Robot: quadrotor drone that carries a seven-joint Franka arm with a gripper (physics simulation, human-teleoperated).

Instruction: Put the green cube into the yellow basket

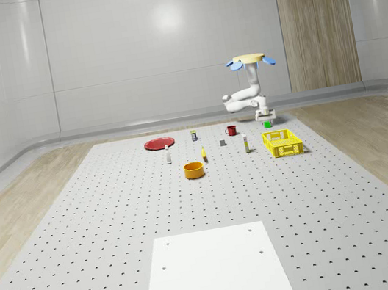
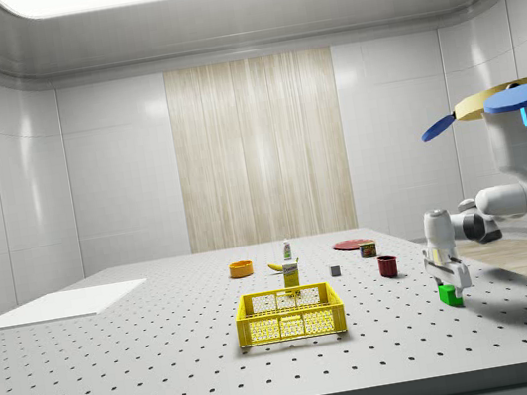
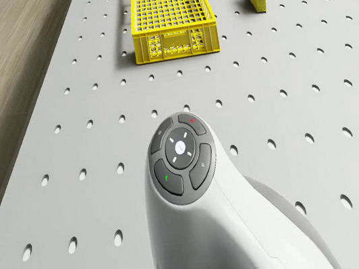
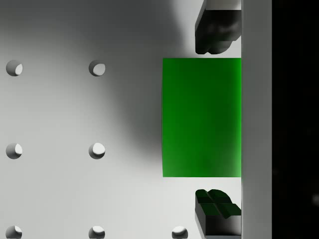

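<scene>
Two jaws: wide, straddling the green cube (image 4: 202, 117) (smooth, square-faced) without touching it
Basket: yellow basket (image 2: 291, 313), lattice-walled
Drone: hovering (image 2: 509, 103) above the perforated table (image 1: 118, 225)

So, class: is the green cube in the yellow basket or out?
Out: the green cube sits on the table beneath the pincer, apart from the yellow basket.

Whole-scene camera: high, distant, looks down counter (image 1: 118, 225) length. Side camera: low, counter level, distant. Both share yellow basket (image 1: 282, 143), also at drone camera's 12 o'clock. Wrist camera: very close, straight down on green cube (image 4: 202, 117).
</scene>
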